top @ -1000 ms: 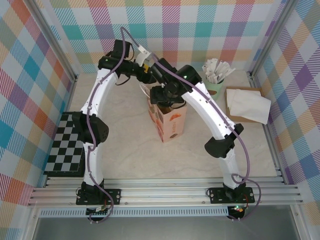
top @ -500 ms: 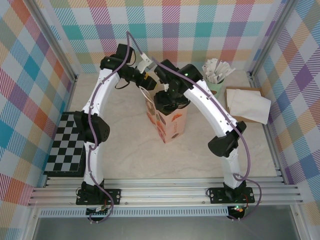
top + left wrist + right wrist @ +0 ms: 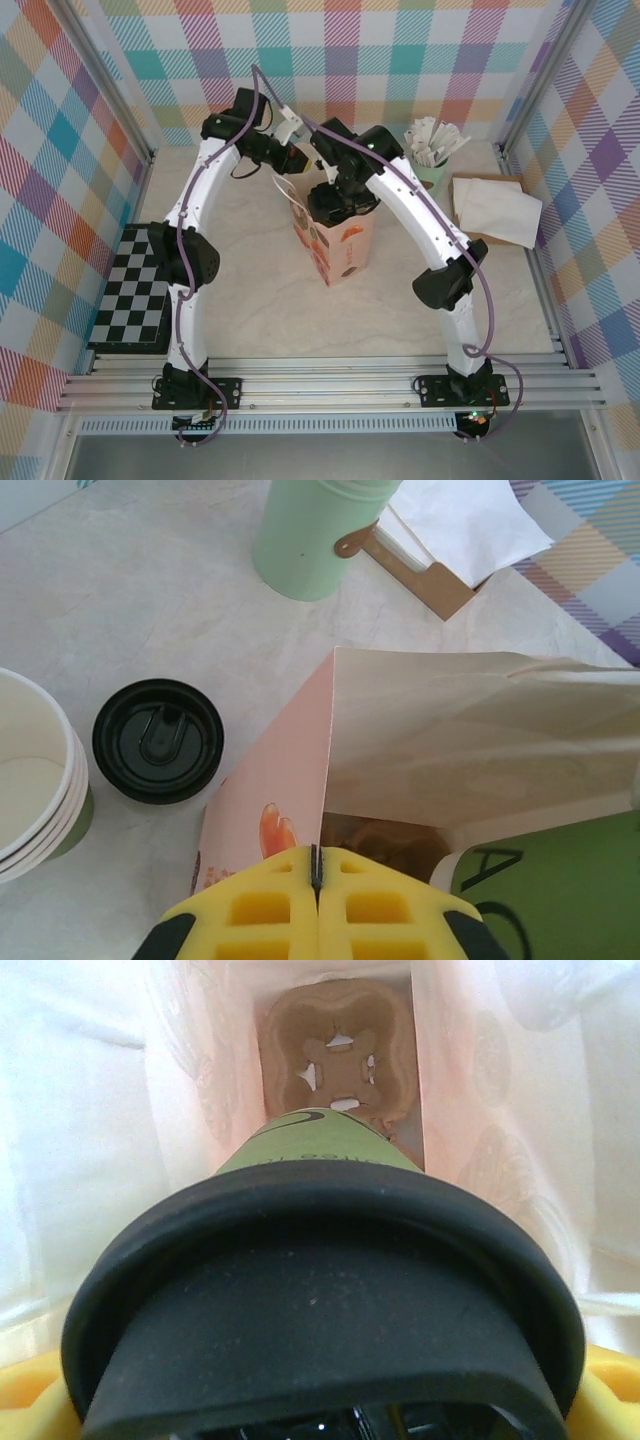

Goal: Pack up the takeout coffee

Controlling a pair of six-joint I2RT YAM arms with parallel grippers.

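Note:
The takeout coffee (image 3: 320,1300), an olive-green cup under a black lid, hangs inside the open mouth of the pink paper bag (image 3: 337,245). My right gripper (image 3: 338,198) is shut on it, with yellow fingers (image 3: 28,1405) showing at either side of the lid. A brown cardboard carrier (image 3: 340,1050) lies at the bag's bottom below the cup. My left gripper (image 3: 316,865) is shut on the bag's upper edge at its back left corner. The cup's green side (image 3: 570,880) shows inside the bag in the left wrist view.
A loose black lid (image 3: 157,740) and a stack of lidless cups (image 3: 30,770) sit on the table behind the bag. A mint mug of sachets (image 3: 432,160) and a napkin holder (image 3: 495,210) stand at the back right. A checkerboard mat (image 3: 130,300) lies at the left.
My left gripper has closed on the bag's edge. The right arm has shifted the cup down into the bag's mouth.

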